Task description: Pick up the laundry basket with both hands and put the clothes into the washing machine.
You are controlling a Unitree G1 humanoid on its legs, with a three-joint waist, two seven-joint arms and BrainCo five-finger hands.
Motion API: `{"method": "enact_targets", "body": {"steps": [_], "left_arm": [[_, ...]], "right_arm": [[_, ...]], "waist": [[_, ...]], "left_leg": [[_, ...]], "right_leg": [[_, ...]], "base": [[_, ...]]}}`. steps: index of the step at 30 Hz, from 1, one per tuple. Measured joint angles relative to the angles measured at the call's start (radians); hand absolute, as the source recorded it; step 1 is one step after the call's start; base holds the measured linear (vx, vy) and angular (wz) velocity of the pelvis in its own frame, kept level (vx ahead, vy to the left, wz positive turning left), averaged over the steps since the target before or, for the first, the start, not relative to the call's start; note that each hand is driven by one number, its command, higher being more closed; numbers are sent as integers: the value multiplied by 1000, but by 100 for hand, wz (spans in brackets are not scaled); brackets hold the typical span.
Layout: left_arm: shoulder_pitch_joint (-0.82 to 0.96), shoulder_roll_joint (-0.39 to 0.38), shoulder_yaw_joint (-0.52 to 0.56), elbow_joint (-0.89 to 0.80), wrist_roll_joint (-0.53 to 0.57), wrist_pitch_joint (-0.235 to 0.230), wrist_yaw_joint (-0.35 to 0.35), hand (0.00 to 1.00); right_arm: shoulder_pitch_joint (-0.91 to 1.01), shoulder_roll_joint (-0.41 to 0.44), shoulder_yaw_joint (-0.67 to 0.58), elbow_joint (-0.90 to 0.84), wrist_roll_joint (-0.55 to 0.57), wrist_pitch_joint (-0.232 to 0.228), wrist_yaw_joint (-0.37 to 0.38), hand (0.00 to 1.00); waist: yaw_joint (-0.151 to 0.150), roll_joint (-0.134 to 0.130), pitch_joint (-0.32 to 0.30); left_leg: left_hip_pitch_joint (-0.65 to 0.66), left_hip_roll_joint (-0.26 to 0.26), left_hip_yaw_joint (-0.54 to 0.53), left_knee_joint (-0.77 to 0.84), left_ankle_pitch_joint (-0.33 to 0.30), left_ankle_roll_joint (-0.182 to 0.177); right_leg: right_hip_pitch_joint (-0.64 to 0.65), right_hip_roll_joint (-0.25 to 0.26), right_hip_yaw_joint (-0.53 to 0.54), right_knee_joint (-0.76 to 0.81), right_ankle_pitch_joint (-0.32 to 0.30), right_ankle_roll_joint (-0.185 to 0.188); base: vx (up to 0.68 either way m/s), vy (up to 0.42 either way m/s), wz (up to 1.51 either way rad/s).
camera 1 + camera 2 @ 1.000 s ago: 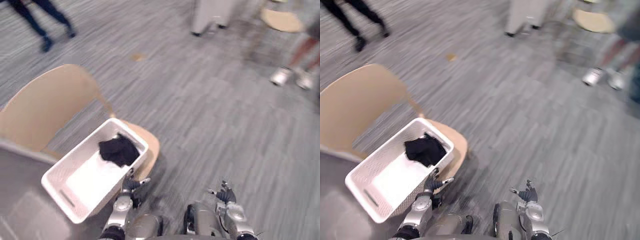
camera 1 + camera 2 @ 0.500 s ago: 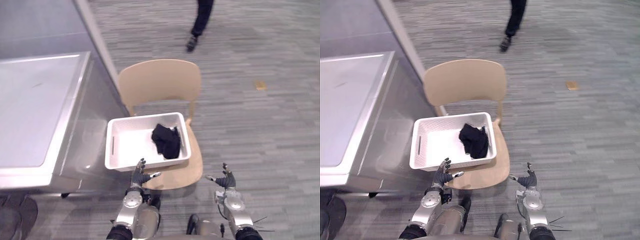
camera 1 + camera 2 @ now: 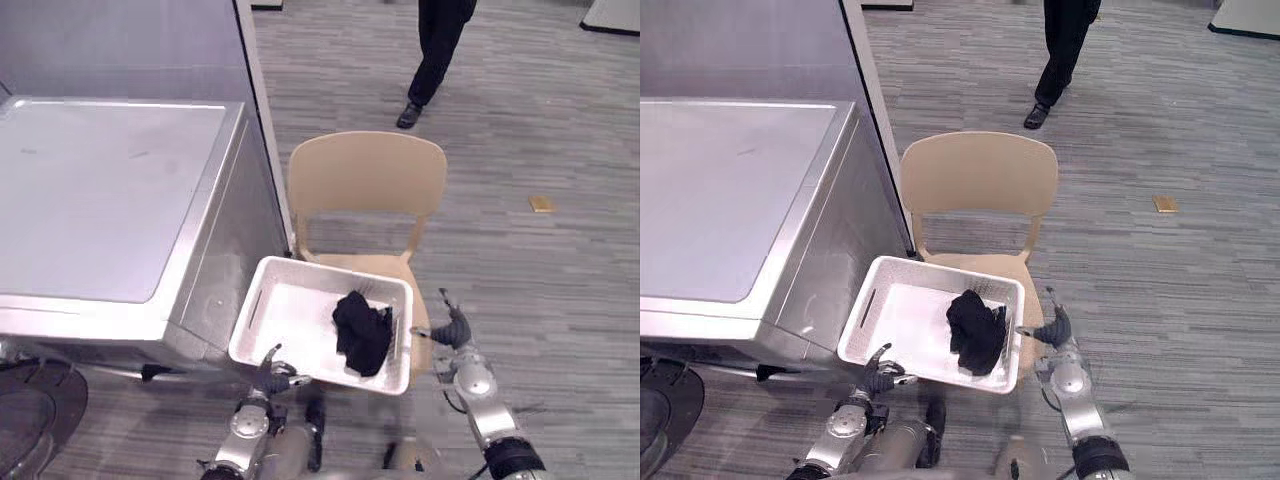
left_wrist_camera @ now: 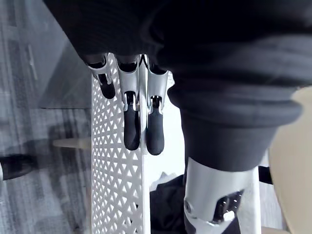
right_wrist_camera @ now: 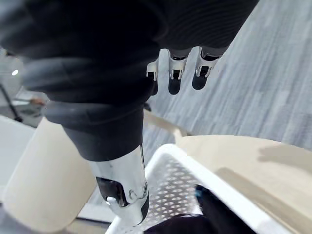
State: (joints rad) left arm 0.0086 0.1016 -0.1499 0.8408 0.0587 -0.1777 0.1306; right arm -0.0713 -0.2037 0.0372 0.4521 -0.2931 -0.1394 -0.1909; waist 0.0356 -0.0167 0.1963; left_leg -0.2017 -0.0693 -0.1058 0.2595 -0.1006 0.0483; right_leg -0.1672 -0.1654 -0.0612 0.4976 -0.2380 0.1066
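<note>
The white plastic lattice laundry basket (image 3: 285, 315) sits on the beige chair (image 3: 366, 172). Its long side runs 10 to 4 o'clock. Black clothes (image 3: 363, 333) lie at its 4 o'clock end. The left hand (image 3: 270, 375) is at 7 o'clock, its fingers (image 4: 131, 131) straight along the wall. The right hand (image 3: 452, 328) is at 3 o'clock, fingers (image 5: 174, 83) straight.

A tan chair (image 3: 367, 175) stands before a person's legs (image 3: 437, 45).

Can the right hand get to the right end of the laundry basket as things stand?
Probably yes. The right hand is open, just beside the right end of the laundry basket on the chair, with nothing between them. The black clothes lie inside, against that wall.
</note>
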Motion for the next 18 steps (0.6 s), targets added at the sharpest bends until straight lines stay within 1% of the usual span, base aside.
{"method": "enact_targets", "body": {"steps": [1,2,3,4,5,6,7,8,9,10,12,17,18], "left_arm": [[0,2,0,21,13,-1,0,0],[2,5,0,31,19,-2,0,0],[5,23,1,47,26,-2,0,0],[6,21,4,59,30,-3,0,0],[9,18,5,63,31,-3,0,0],[16,18,12,75,31,-2,1,0],[21,15,32,75,26,-2,-1,0],[25,14,56,78,25,-2,0,0],[24,15,72,84,26,-1,0,0],[22,17,77,85,26,-1,0,0],[23,19,77,85,27,-3,-1,0],[27,20,79,84,16,-4,-4,0],[33,21,81,81,10,-4,-8,0]], "right_arm": [[-18,-26,23,1,-20,-6,5,0],[-28,-35,29,1,-30,-9,12,0],[-54,-51,51,2,-33,-11,22,0],[-89,-71,76,19,-34,-12,27,0],[-104,-78,88,29,-36,-12,36,0],[-133,-85,122,47,-53,-11,47,0],[-142,-87,135,48,-65,-12,56,0],[-158,-88,165,49,-77,-13,70,0],[-168,-87,188,49,-88,-13,85,0],[-170,-87,197,50,-96,-14,90,0],[-171,-88,216,64,-110,-18,108,0],[-176,-85,237,81,-108,-19,118,0],[-175,-80,237,81,-107,-19,122,0]], "waist": [[0,-2,-1],[1,-3,-1],[5,-19,-4],[2,-8,5],[4,-3,5],[11,3,5],[12,6,4],[13,8,4],[24,8,3],[30,8,3],[33,10,3],[35,10,3],[34,10,3]], "left_leg": [[-3,0,-28,-2,5,-8],[-7,-2,-34,-1,9,-15],[-21,-17,-42,5,16,-26],[-35,-20,-68,18,22,-38],[-38,-16,-78,13,26,-43],[-41,-5,-92,-5,35,-57],[-46,1,-101,-12,42,-66],[-54,10,-120,-20,58,-85],[-63,18,-138,-27,69,-88],[-64,22,-145,-33,72,-91],[-60,24,-184,-68,98,-102],[-34,27,-211,-119,119,-108],[-11,30,-212,-137,121,-108]], "right_leg": [[-1,22,36,-67,1,2],[3,26,42,-105,6,5],[7,20,39,-184,18,-2],[7,16,21,-179,55,-3],[4,22,13,-181,55,-4],[5,32,-3,-191,56,-6],[6,38,-15,-200,59,-10],[7,49,-36,-216,73,-19],[9,60,-55,-229,87,-35],[10,63,-65,-235,89,-39],[34,70,-106,-271,100,-53],[72,76,-125,-316,104,-59],[94,77,-124,-329,105,-61]], "base": [[-17,-94,67],[-25,-130,70],[-19,-167,80],[-10,-162,73],[19,-177,54],[27,-148,25],[56,-181,36],[81,-175,41],[90,-165,37],[115,-156,36],[137,-141,46],[109,-76,24],[51,-37,2]]}}
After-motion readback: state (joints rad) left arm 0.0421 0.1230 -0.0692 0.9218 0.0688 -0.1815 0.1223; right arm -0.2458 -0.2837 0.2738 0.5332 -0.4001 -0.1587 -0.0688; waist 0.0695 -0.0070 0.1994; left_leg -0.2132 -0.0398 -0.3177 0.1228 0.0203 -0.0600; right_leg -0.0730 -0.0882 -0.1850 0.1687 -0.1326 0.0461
